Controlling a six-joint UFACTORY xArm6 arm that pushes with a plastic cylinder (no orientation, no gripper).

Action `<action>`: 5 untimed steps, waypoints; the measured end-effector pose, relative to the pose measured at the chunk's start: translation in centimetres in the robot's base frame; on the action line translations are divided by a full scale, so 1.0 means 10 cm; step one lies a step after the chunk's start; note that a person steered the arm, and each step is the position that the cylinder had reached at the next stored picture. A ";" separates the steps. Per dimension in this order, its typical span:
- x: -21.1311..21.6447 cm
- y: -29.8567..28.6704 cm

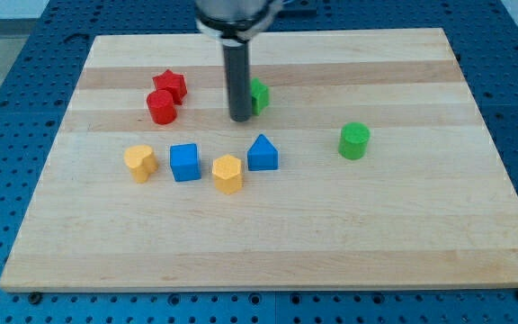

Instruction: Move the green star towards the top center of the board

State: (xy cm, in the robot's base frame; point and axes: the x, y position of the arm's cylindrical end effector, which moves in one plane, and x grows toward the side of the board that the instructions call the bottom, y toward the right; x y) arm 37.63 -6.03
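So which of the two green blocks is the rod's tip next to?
The green star, partly hidden behind the rod, just right of my tip. The green cylinder sits well off toward the view's right.

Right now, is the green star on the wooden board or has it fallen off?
On the board. The green star sits on the board near the top middle, partly hidden behind my tip, which stands just at its left.

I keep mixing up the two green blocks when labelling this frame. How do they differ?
The green star block sits near the top centre of the wooden board, half hidden behind my tip; the green cylinder block stands alone toward the view's right, fully visible. The star lies higher in the view, the cylinder lower. The cylinder shows a round flat top; the star's outline is barely readable. Both share the same bright green.
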 end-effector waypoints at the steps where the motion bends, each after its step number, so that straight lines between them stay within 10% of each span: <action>1: -0.20 -0.23; 5: 0.32 0.19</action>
State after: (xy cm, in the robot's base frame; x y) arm 40.82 -4.09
